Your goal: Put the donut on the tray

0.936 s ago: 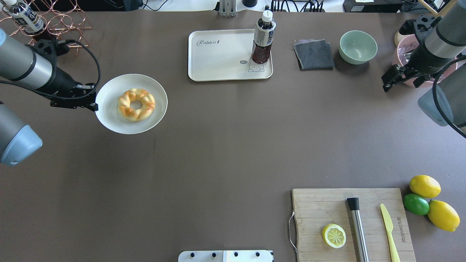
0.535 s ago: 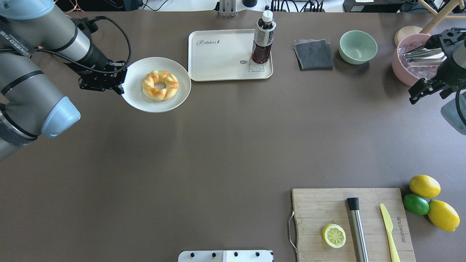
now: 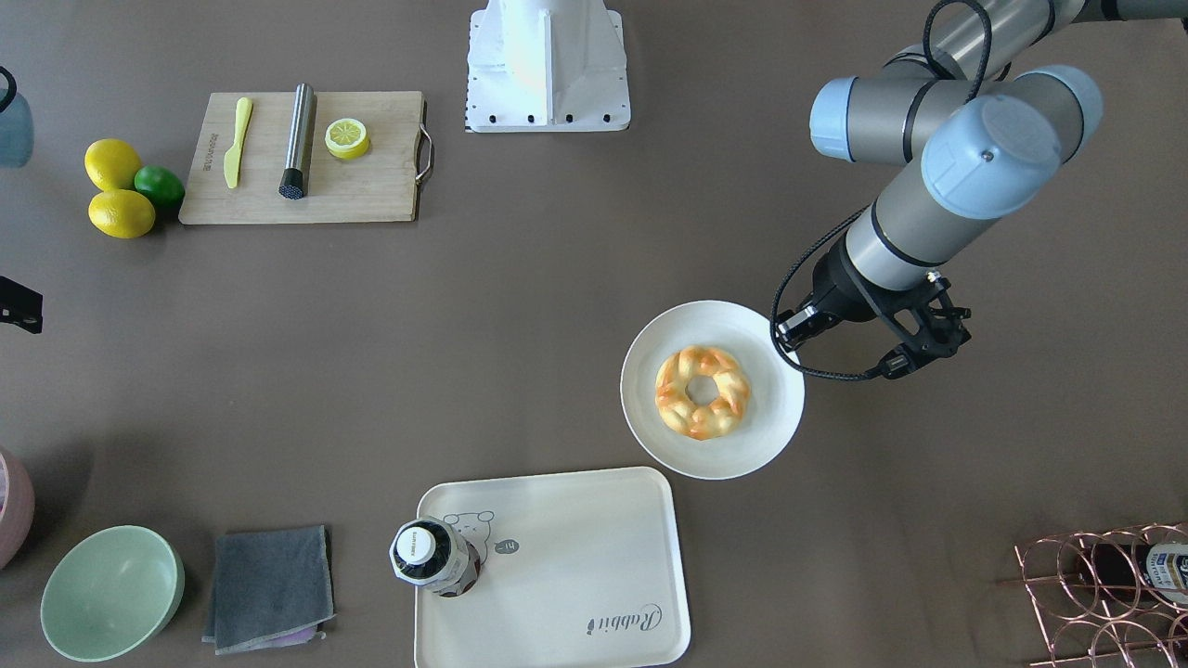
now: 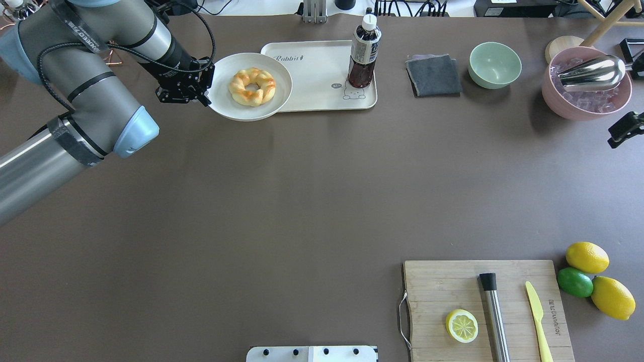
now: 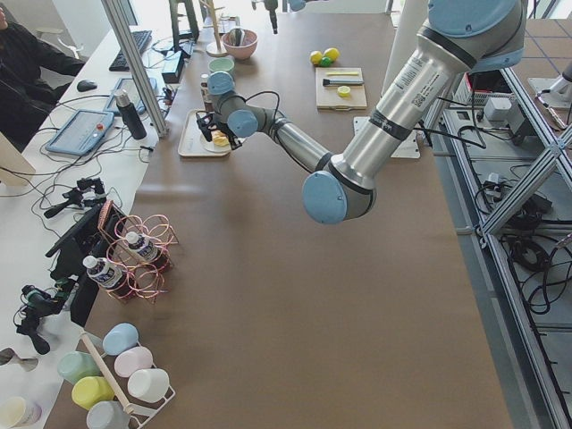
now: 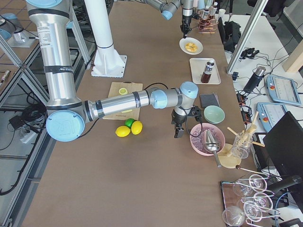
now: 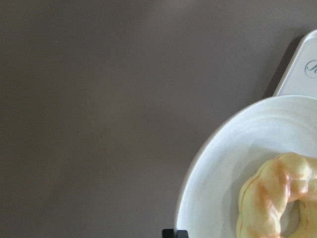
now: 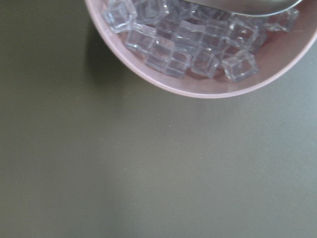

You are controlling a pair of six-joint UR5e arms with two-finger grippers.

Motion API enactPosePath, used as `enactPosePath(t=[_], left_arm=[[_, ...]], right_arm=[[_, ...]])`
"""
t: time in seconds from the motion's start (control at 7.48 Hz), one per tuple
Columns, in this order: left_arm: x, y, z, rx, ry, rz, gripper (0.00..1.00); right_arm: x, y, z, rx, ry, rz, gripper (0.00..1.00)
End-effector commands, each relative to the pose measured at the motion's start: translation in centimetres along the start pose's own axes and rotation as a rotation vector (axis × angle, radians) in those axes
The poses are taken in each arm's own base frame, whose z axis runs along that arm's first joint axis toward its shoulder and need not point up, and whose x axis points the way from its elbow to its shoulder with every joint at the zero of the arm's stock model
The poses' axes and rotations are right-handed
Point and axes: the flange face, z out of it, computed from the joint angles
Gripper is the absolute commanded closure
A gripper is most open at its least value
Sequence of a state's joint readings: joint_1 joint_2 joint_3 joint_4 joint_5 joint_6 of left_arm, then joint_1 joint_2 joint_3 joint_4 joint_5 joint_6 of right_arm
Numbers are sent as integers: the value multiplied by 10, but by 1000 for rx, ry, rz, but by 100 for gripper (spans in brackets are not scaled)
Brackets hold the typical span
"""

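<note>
Right gripper (image 4: pixel 624 129) seen near bench (image 4: pixel 302 201) edge, opening not discernible. Left gripper (image 4: pixel 206 86) clamped on plate (image 4: pixel 221 108) rim. Donut (image 4: pixel 252 86) laid flat on plate, hole upward, no long axis noted. Plate seen from overhead overlapping tray (image 4: pixel 322 85) left edge

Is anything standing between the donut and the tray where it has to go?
Nothing visible does. The donut lies on the plate, which the left pincer grips by its rim at one end of the tray. The bottle stands on its opposite end, out of the way.
</note>
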State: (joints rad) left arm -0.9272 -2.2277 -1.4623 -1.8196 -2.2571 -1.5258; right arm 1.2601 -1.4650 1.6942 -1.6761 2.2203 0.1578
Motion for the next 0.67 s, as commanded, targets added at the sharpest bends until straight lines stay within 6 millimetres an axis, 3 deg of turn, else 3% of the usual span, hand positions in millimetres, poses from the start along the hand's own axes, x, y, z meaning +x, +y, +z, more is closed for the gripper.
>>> enactPosePath(t=[0.0, 0.13, 0.53], left_arm=[[32, -14, 17, 6, 34, -80, 100], [45, -13, 25, 3, 25, -93, 100], [85, -7, 75, 68, 49, -106, 100]], right_arm=[[81, 16, -7, 4, 0, -53, 0], [105, 27, -7, 4, -4, -62, 0], [142, 51, -7, 8, -25, -65, 0]])
